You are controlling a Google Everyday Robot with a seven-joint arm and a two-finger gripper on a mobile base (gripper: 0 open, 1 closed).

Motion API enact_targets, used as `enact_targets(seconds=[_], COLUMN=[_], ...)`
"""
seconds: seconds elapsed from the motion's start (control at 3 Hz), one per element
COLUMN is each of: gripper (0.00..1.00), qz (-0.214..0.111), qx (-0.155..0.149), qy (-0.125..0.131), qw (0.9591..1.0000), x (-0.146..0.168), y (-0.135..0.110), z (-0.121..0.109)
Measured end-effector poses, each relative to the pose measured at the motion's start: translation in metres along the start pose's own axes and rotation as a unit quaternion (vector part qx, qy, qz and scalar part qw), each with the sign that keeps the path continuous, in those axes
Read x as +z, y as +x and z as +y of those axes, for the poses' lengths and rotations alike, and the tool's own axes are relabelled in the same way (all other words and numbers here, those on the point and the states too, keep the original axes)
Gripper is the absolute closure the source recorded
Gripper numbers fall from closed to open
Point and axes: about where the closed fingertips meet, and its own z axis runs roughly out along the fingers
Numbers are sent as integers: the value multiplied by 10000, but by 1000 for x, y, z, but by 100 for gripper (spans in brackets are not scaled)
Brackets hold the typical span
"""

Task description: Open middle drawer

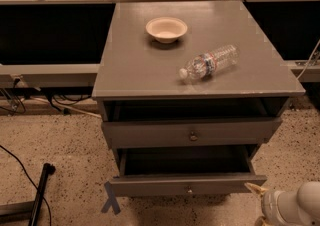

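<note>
We see the middle drawer (pixel 150 186) pulled out of the grey cabinet, with its dark inside open to view and a small round knob (pixel 189 189) in the centre of its shallow front. Above it the top drawer (pixel 150 133) also stands a little out. On the surface (pixel 140 70) a cream bowl (pixel 166 29) stands and a plastic bottle (pixel 209 62) lies on its side, apart from each other. The claw (pixel 259 202) is low at the right, just beside the right end of the middle drawer's front. It is wide open.
</note>
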Motion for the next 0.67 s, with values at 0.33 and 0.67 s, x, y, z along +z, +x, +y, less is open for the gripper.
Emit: enact_targets(seconds=[0.33, 0.67], gripper=[26, 49], qz=[-246, -396], qx=[-370, -641], qy=[46, 20], qw=[9990, 9972], x=[6, 22], y=[-31, -56], z=[-16, -37])
